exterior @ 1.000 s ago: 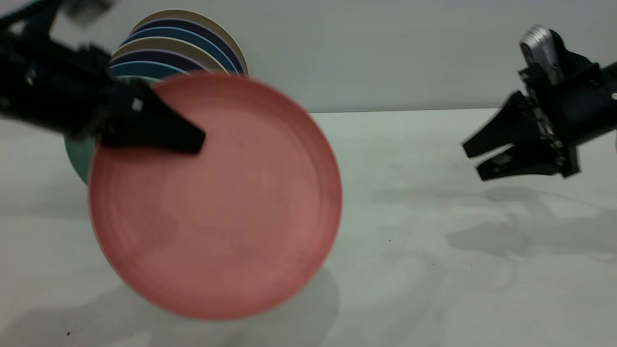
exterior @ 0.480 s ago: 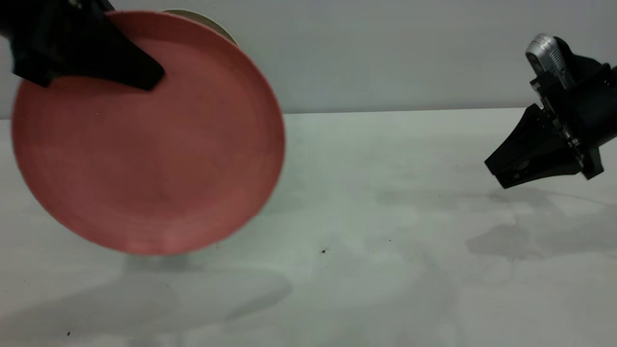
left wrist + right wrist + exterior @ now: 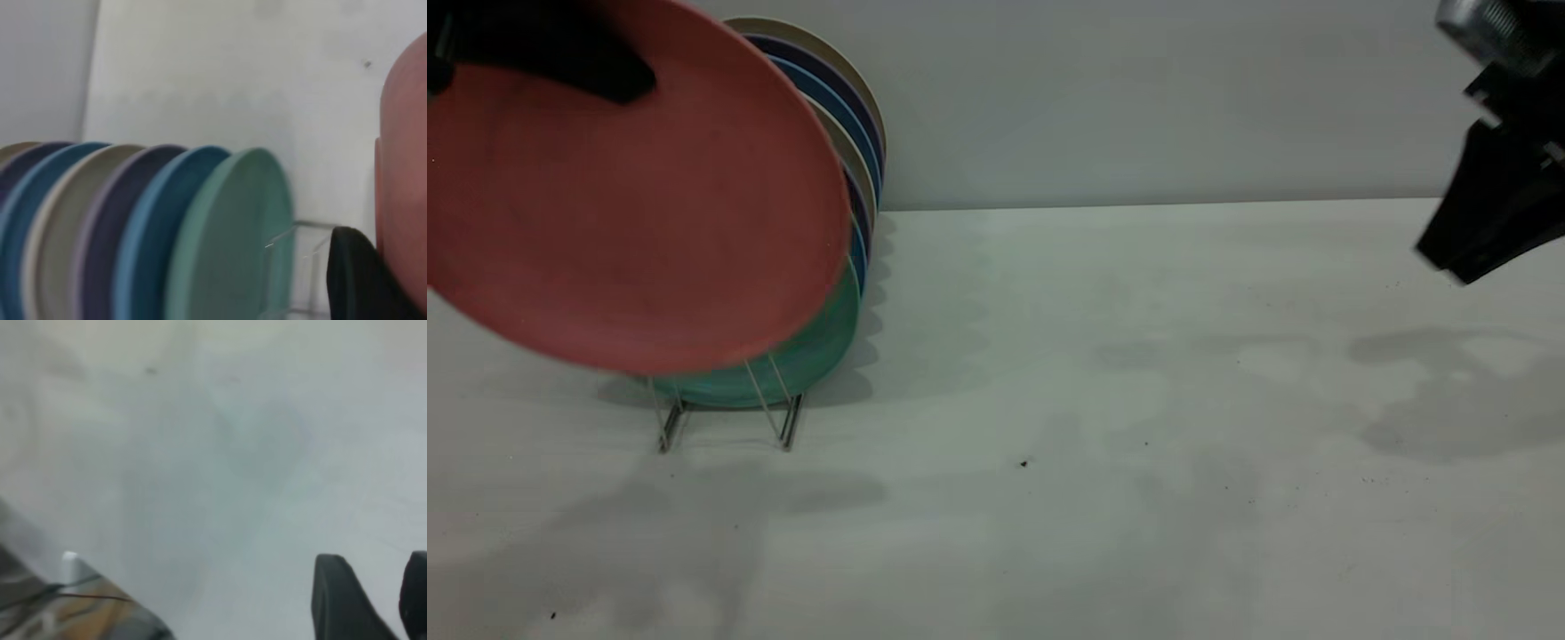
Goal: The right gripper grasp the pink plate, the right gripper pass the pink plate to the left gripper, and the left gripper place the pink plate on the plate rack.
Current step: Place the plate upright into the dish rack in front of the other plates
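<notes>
A teal-green plate (image 3: 818, 351) stands upright, frontmost of a row of blue, navy and beige plates (image 3: 845, 116), toward nine o'clock on the pale tabletop (image 3: 1103, 400).

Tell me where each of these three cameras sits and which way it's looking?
Exterior view: low, facing both arms; left claw holds the pink plate above the plate rack; right claw is raised at the right.
Left wrist view: on the left arm, looking at racked plates, teal-green plate nearest; one finger shows.
Right wrist view: on the right arm, facing the table; fingertips show.
Shared: exterior and left wrist show the pink plate and rack.
</notes>
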You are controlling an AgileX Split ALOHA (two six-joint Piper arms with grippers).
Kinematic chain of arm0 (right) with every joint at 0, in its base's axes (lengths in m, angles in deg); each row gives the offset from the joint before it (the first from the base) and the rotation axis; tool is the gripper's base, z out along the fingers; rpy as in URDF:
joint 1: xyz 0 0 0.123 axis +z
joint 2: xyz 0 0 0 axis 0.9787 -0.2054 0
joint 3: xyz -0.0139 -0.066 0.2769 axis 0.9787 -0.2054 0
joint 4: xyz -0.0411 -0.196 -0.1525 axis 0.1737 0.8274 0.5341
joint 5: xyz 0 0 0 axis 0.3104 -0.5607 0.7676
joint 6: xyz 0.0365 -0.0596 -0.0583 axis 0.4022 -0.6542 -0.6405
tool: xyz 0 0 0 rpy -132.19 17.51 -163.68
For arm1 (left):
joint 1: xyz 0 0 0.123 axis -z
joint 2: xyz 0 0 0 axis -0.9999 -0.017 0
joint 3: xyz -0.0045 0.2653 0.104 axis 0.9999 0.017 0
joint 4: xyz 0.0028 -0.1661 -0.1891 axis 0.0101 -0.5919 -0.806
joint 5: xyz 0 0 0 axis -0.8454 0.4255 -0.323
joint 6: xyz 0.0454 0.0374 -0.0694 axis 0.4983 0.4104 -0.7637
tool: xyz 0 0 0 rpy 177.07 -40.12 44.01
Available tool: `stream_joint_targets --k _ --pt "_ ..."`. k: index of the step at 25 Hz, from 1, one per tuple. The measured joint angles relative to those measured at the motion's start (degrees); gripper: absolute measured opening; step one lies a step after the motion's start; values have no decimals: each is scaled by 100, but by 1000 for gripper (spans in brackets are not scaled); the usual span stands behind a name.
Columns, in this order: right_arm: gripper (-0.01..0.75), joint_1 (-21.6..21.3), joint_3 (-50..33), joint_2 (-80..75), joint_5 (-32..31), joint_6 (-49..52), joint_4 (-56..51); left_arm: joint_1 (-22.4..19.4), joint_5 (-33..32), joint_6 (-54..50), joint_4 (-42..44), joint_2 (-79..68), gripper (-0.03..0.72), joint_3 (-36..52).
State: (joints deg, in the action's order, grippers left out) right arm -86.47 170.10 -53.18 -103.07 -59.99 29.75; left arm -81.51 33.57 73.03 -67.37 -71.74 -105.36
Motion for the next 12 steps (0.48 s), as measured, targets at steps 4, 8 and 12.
stream_joint_targets --k 4,8,12 --pt "247 0 50 252 -62 442 819 0 274 543 179 -5 116 -28" --pt "253 0 50 300 -104 892 1167 0 450 1185 186 -110 116 -68" --pt "254 0 50 300 -104 1003 1140 0 776 1413 180 -313 116 -77"
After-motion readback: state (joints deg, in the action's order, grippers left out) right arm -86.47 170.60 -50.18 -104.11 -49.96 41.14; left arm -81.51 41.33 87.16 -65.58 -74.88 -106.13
